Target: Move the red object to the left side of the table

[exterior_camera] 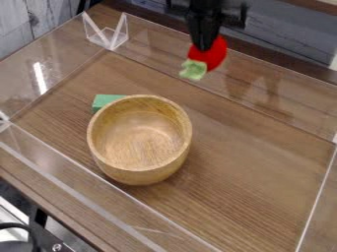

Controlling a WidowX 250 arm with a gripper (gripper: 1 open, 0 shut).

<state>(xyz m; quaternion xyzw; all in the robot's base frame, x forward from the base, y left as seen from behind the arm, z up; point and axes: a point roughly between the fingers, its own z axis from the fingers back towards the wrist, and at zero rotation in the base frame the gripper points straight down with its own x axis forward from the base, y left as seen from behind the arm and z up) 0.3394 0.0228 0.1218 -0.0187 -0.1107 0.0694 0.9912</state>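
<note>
The red object (208, 54), a small toy strawberry with a light green cap at its lower left, hangs in the air above the far middle of the table (250, 148). My gripper (207, 43) comes down from the top edge and is shut on the strawberry's upper part. The fingertips are partly hidden by the toy and blurred.
A round wooden bowl (140, 138) stands left of centre. A flat green piece (105, 100) lies just behind the bowl. Clear acrylic walls (39, 69) edge the tabletop, with a folded clear stand (105, 31) in the far left corner.
</note>
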